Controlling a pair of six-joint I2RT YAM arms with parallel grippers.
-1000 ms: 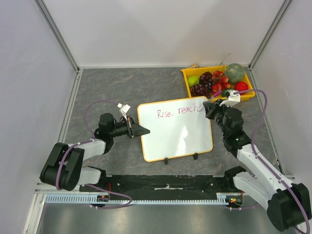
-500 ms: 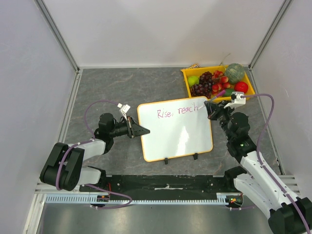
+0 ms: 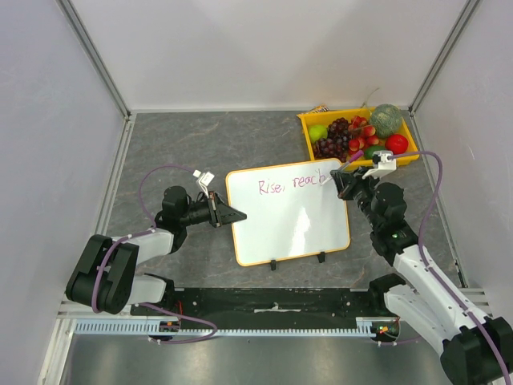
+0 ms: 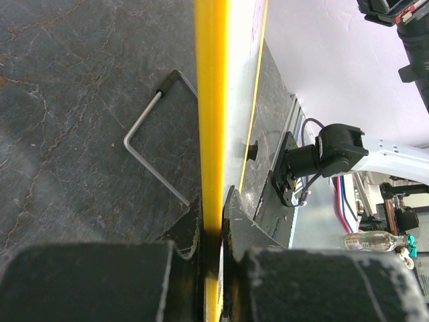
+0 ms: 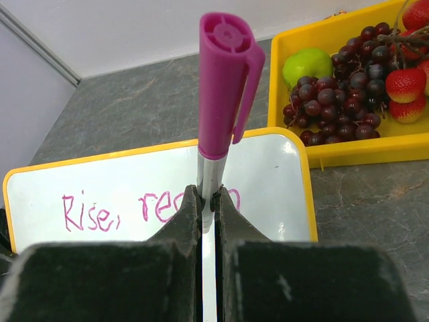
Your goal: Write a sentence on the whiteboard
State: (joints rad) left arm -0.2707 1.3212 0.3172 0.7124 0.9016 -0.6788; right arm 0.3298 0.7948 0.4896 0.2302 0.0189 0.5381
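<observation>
**Top external.** The whiteboard (image 3: 288,212) is flat, glossy white and round-cornered with a thin orange-yellow rim. It stands propped at a slant on the grey marbled table (image 3: 192,144) between my two grippers. My left gripper (image 3: 232,215) comes in on a low, outstretched arm and is clamped on the board's left rim. My right gripper (image 3: 343,183) is on an arm folded at the elbow and is closed on a marker (image 3: 355,158). The sentence (image 3: 292,183), "Rise, reach", runs away to its left.

**Left wrist.** The left gripper (image 4: 212,221) has both black jaws pressed against the yellow rim (image 4: 212,100). A bent wire stand (image 4: 144,117) lies to its left.

**Right wrist.** The right gripper (image 5: 206,201) is pinched tight on the marker's silver barrel (image 5: 224,87), with the magenta cap uppermost. The board (image 5: 268,188) lies directly ahead. The pinkish-red lettering (image 5: 94,211) is ahead-left, partly hidden. A yellow plastic fruit tray (image 5: 348,154) is ahead-right.
</observation>
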